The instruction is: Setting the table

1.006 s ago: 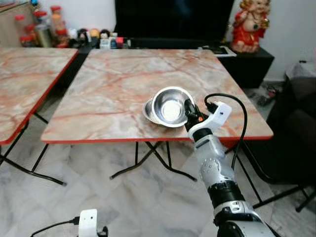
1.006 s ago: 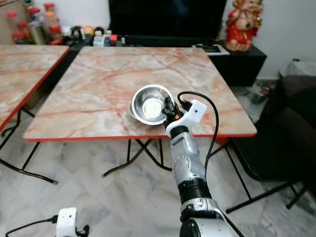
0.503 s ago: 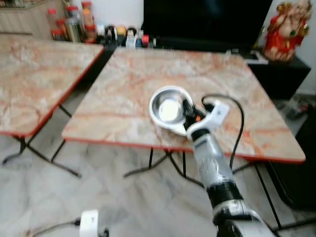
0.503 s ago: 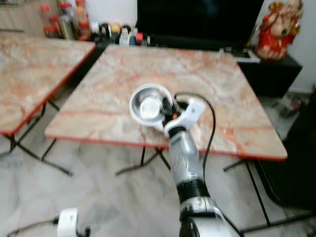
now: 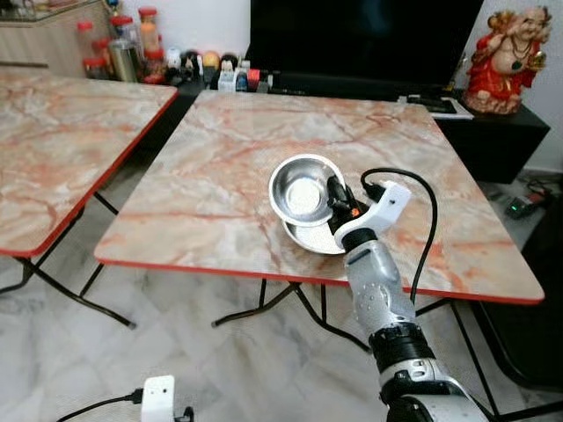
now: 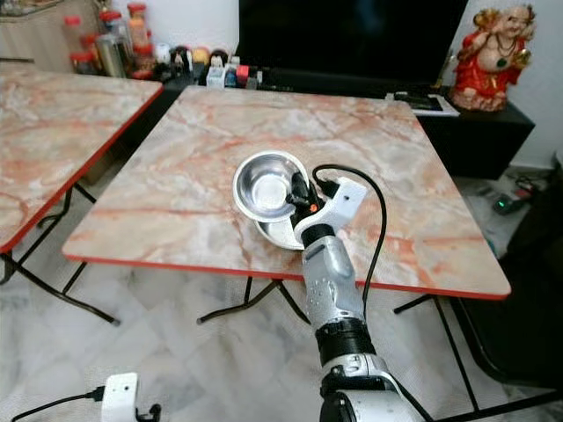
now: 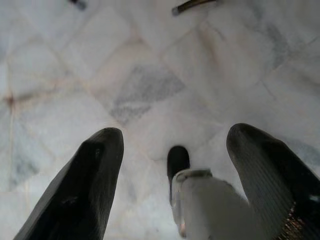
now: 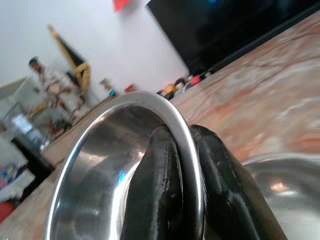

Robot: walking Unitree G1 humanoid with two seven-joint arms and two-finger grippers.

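Steel rim pinched between my right gripper [image 8: 184, 165]'s two black fingers: I'm holding the bowl [image 5: 301, 189] tilted above the table [image 5: 220, 158], near its front edge. A second bowl [image 5: 314, 237] lies on the marble just beneath, mostly hidden by the held one and my wrist. My left gripper [image 7: 172, 170] hangs spread wide over the tiled floor [image 7: 150, 75]. Jars [image 5: 132, 48] and bottles [image 5: 233, 75] line the back shelf, labels too small to read, across the TV from a red figurine [image 5: 512, 48].

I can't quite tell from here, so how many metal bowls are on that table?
2. The upper bowl is pinched by its rim in the right gripper; the lower bowl sits on the table beneath it.
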